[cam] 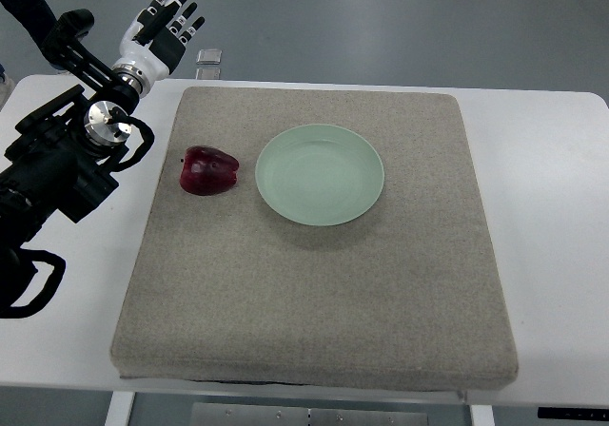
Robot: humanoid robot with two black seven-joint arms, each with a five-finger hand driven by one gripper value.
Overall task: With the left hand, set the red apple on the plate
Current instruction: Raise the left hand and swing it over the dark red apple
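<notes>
- Red apple (209, 171): lies on the grey mat (314, 302), close to the mat's left edge and in its far half. It is dark red with a glossy skin. Nothing touches it.
- Plate (320, 175): pale green, round, shallow. It sits on the mat just to the right of the apple, with a narrow strip of mat showing between the two. It is roughly midway between the mat's left and right edges and nearer the far edge than the near one. Its surface is bare.
- Mat: a thick grey felt-like pad covering most of the white tabletop (557, 255). Bare tabletop shows on the left, on the right and along the far edge.
- Left hand (164, 24): white palm with black fingertips, held beyond the far left corner of the mat and well apart from the apple. The fingers are extended and slightly spread; the hand is released and grips nothing.
- Left arm (67, 164): black links and cabling enter from the left edge and cross the left strip of the tabletop, with a silver joint cap beside the mat's left edge.
- Small clear object (209, 58): rests at the far edge of the tabletop, just beyond the mat; its kind cannot be told.
</notes>
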